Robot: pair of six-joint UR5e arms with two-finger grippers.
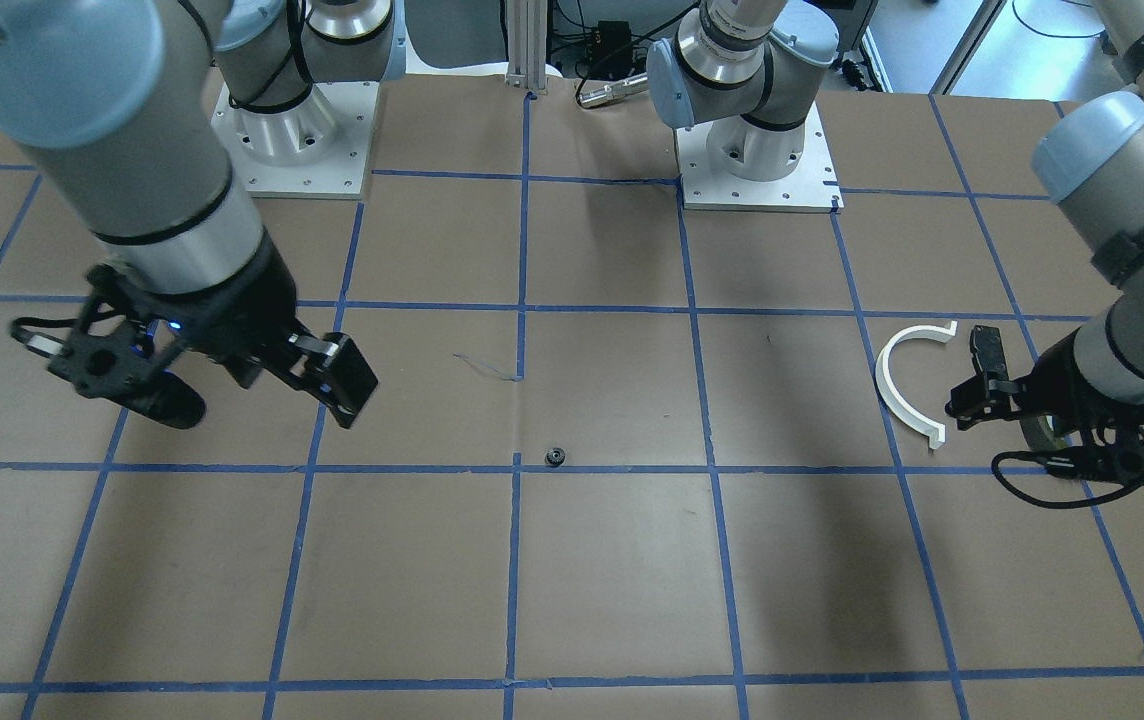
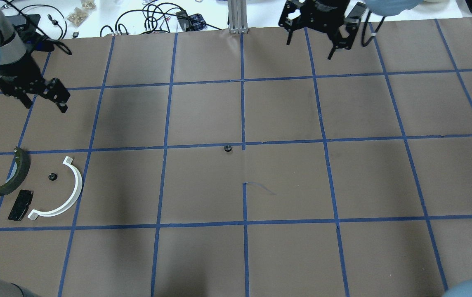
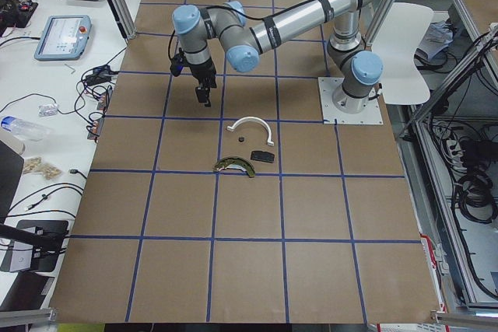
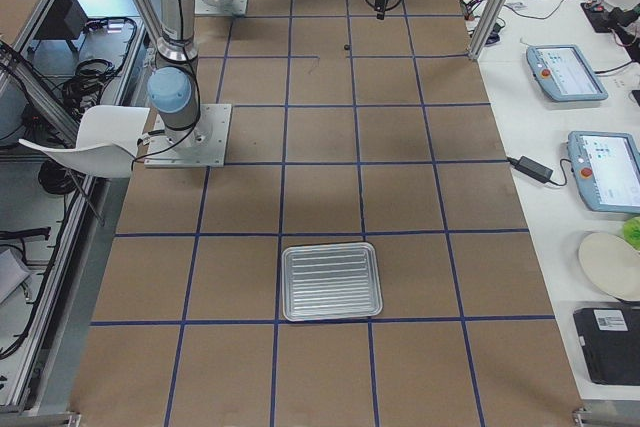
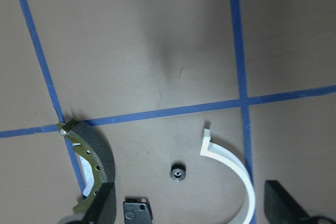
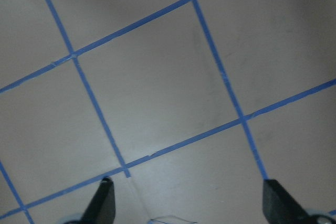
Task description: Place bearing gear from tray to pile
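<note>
The brown taped surface (image 2: 285,111) is carrying everything, and the ribbed metal tray (image 4: 300,287) is sitting far off toward the robot's right end, with no gear showing in it. The right gripper (image 2: 311,45) is hovering over bare surface, its fingers (image 6: 102,203) spread wide and holding nothing. The left gripper (image 2: 42,98) is hanging just beyond the pile (image 3: 249,147), its fingers (image 5: 100,208) likewise wide and empty. In the pile, the white half-ring arc (image 2: 79,185) is lying flat, the dark olive curved shoe (image 2: 17,173) is lying beside it, and the small black pad (image 2: 20,204) is resting near the arc's lower end. One bearing gear (image 2: 52,177) is sitting between shoe and arc, touching neither. A second gear (image 2: 228,148) is lying alone at mid-surface, on a tape line and well apart from tray and pile. That stray one is probably the piece to fetch. Doing it well means coming straight down, centring the fingers around so tiny a part, closing gently so it is not flicking away, and releasing low inside the arc.
</note>
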